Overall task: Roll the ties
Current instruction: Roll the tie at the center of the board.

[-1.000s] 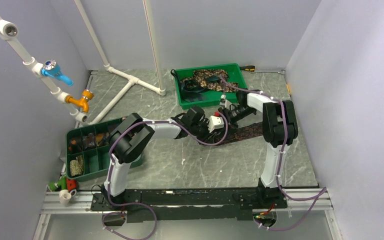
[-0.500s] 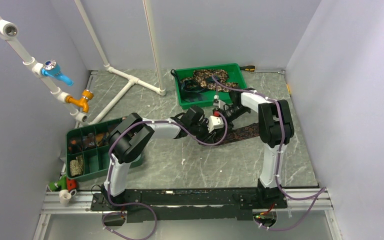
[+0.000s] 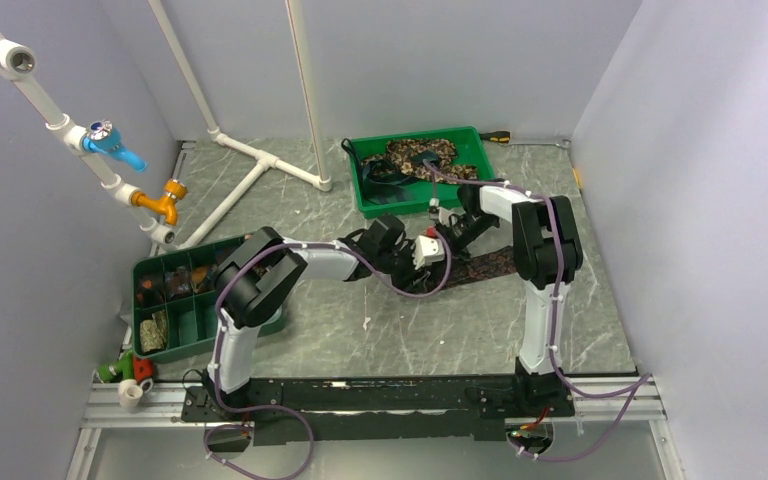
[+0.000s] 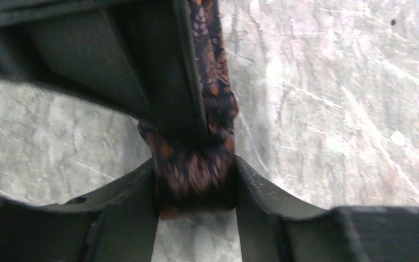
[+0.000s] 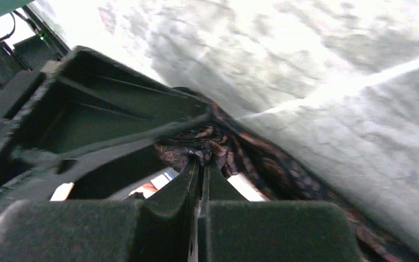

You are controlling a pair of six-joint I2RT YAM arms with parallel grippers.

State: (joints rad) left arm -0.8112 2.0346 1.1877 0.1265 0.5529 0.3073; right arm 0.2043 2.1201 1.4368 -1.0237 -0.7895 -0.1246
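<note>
1. The left gripper (image 4: pixel 195 166) is half open around the rolled end of the tie (image 4: pixel 193 180). The roll is seated between its two fingers (image 4: pixel 133 210) and is touched by both.
2. Ahead of the left fingertips, the unrolled length of the tie is seen as a narrow patterned strip. It runs away from the roll over the table (image 4: pixel 333 82).
3. In the left wrist view, a dark finger of the right gripper (image 5: pixel 201 164) is laid against the roll, just ahead of the left fingertips and touching the fabric.
4. The right gripper is closed. Its fingers are pressed together, with only a thin slit left between them.
5. Bunched tie fabric is located directly at the right fingertips. Whether any fabric is caught between them cannot be told.
6. In the overhead view, the two grippers are met tip to tip. The flat part of the tie is laid out on the table to the right of both.
7. Other ties (image 3: pixel 415 155) are heaped in a green tray (image 3: pixel 395 205), which stands beyond the right gripper on the far side of the table.
8. A green compartment bin (image 3: pixel 205 318) is placed well to the left of the left gripper, beside the left arm's elbow.
</note>
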